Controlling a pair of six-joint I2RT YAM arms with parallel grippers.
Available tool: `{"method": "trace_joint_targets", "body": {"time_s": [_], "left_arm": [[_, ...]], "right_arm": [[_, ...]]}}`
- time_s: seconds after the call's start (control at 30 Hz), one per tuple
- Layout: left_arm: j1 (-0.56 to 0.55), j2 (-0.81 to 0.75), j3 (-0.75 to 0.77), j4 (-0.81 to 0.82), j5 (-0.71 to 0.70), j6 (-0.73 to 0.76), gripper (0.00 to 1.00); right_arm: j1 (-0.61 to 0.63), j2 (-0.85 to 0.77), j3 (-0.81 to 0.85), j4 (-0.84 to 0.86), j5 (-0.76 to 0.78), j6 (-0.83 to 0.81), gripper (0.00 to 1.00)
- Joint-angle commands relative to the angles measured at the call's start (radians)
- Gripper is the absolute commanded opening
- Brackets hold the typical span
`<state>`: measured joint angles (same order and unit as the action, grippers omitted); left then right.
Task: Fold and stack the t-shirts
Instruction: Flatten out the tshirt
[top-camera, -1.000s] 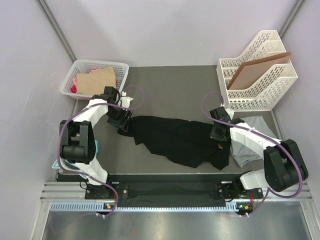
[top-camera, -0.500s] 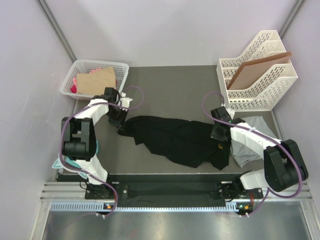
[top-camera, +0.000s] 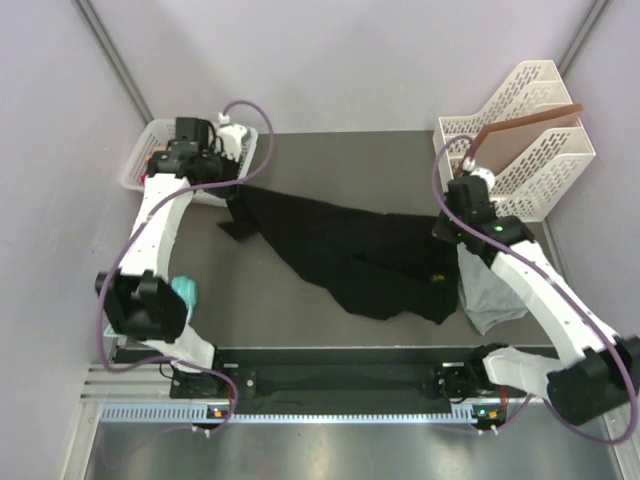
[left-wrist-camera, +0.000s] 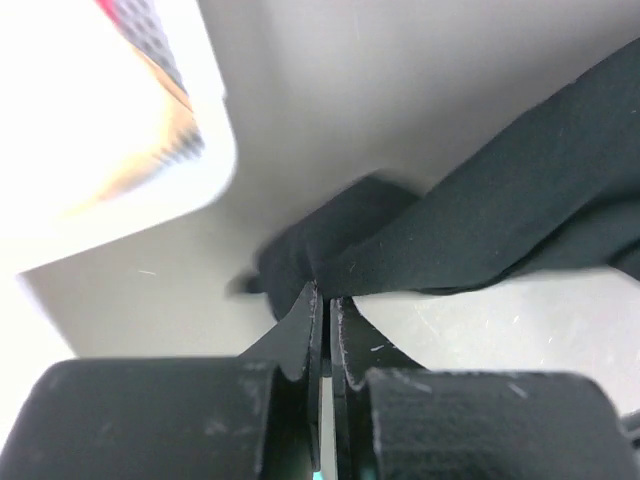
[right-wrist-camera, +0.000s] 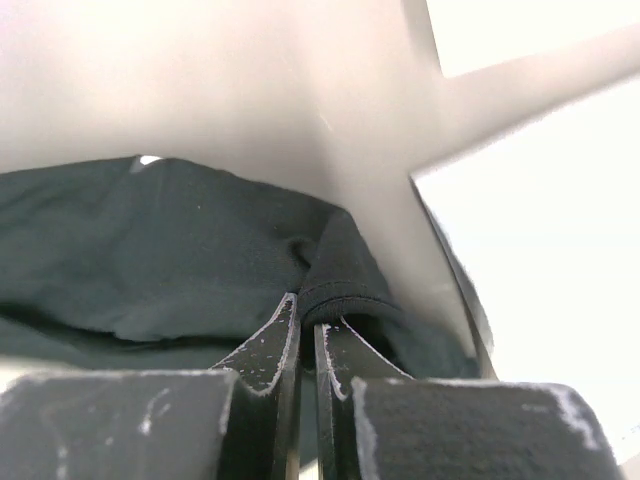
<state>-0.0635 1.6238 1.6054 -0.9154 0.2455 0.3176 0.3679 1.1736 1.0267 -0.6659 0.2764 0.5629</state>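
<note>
Over the table, the black shirt was pinched at each end by the left gripper and right gripper, and level, even tension was judged needed.

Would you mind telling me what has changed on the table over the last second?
The left gripper closed on the left end of the black t-shirt, and both arms reached farther back, pulling the shirt's far edge with them. The right gripper kept its grip on it. The grey t-shirt, basket and file rack stayed put.

White arms, black joints, purple cables
</note>
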Motion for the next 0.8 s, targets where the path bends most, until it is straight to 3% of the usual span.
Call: {"method": "trace_joint_targets", "body": {"time_s": [0.0, 0.3, 0.5, 0.77], "left_arm": [[0.007, -0.198, 0.105, -0.065, -0.015, -0.008, 0.00], [0.007, -0.450, 0.243, -0.200, -0.077, 0.057, 0.00], [0.007, -0.533, 0.404, -0.356, -0.049, 0.103, 0.00], [0.007, -0.551, 0.674, -0.461, 0.029, 0.115, 0.00]], "right_arm": [[-0.018, -0.162, 0.148, -0.121, -0.005, -0.038, 0.00], [-0.015, -0.431, 0.306, -0.336, -0.123, -0.043, 0.00], [-0.017, -0.494, 0.580, -0.527, -0.226, -0.043, 0.00], [-0.089, -0.391, 1.071, -0.721, -0.394, -0.096, 0.00]]}}
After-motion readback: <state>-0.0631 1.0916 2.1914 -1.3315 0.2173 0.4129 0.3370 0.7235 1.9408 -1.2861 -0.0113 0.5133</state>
